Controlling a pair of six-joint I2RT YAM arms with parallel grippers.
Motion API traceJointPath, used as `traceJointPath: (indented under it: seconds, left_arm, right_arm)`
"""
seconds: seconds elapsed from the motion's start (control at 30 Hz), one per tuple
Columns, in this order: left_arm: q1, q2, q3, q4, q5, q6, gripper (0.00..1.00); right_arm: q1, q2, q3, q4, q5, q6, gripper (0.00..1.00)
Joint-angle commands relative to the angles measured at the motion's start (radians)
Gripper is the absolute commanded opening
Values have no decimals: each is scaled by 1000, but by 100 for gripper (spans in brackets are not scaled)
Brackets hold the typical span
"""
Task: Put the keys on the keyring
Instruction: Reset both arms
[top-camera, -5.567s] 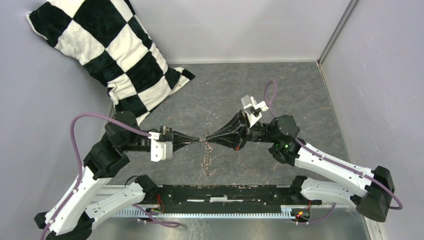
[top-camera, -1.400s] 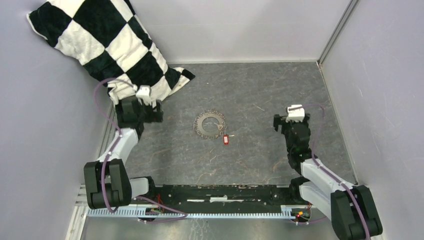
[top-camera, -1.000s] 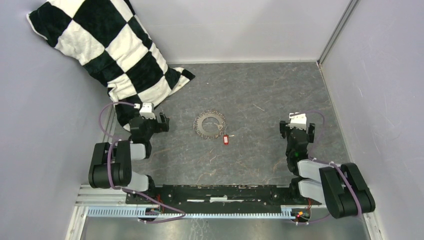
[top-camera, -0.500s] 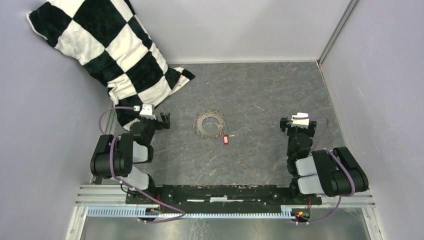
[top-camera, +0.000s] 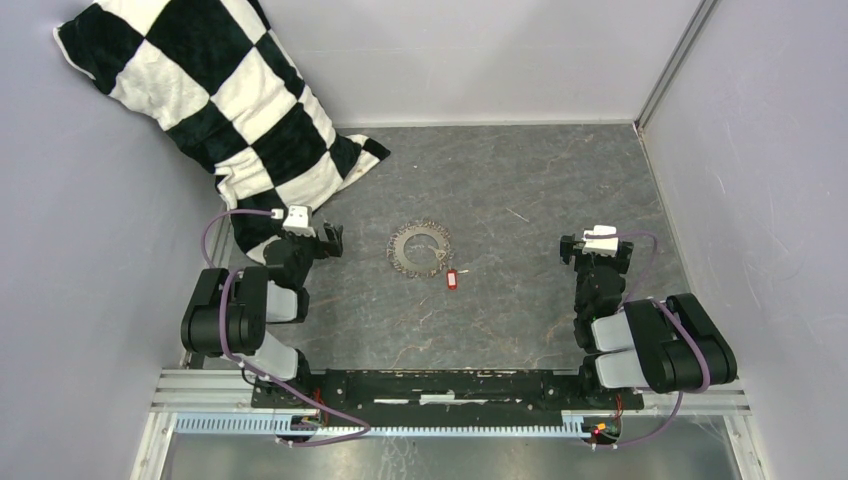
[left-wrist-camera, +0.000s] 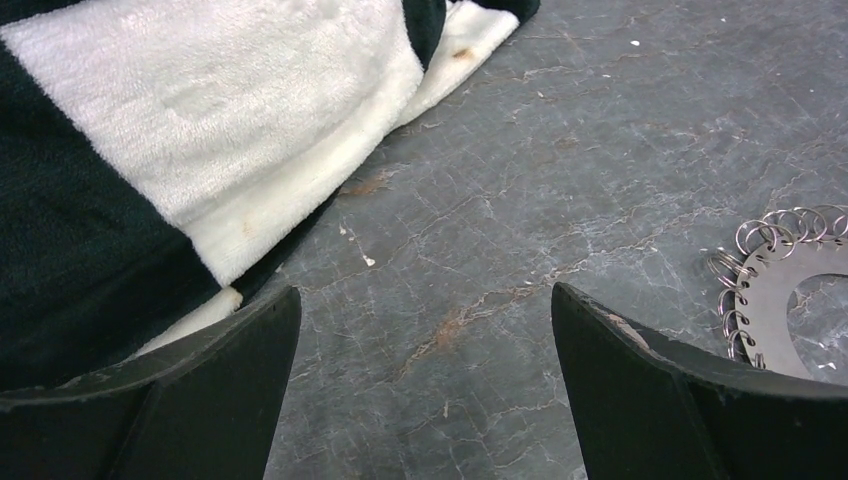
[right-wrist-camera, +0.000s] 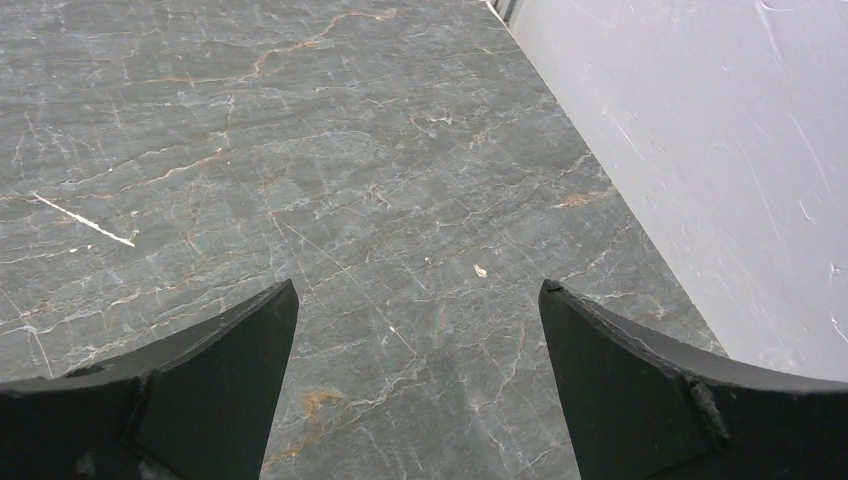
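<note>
The keyring (top-camera: 420, 249) lies flat in the middle of the table, a jagged circle of small silver rings with a red tag (top-camera: 451, 279) just off its lower right. Its left edge shows in the left wrist view (left-wrist-camera: 775, 285). I cannot pick out the keys from the ring cluster. My left gripper (top-camera: 330, 240) hangs open to the left of the keyring, its jaws (left-wrist-camera: 425, 300) wide apart over bare table. My right gripper (top-camera: 594, 250) stands open well to the right, with only table between its jaws (right-wrist-camera: 418, 290).
A black-and-white checkered pillow (top-camera: 210, 100) leans in the back left corner, its lower end (left-wrist-camera: 150, 150) close to my left gripper. The right wall (right-wrist-camera: 700, 150) runs near my right gripper. A thin white sliver (top-camera: 517, 215) lies on the table.
Both arms have pulled back from the middle and folded down near their bases. The keyring, earlier held up between the two grippers, now lies on the table. Both grippers have opened.
</note>
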Motion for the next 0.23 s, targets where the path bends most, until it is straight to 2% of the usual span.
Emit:
traceJointPath:
  seconds: [0.0,0.2]
  left_arm:
    - [-2,-11,0,20,-24,5,100]
    - [-3,-7,4,20,-26,5,100]
  right_arm:
    - [-4,-3,-95,45,-11,-14,98]
    - [-4,-2,-95,44,-10,-14,98]
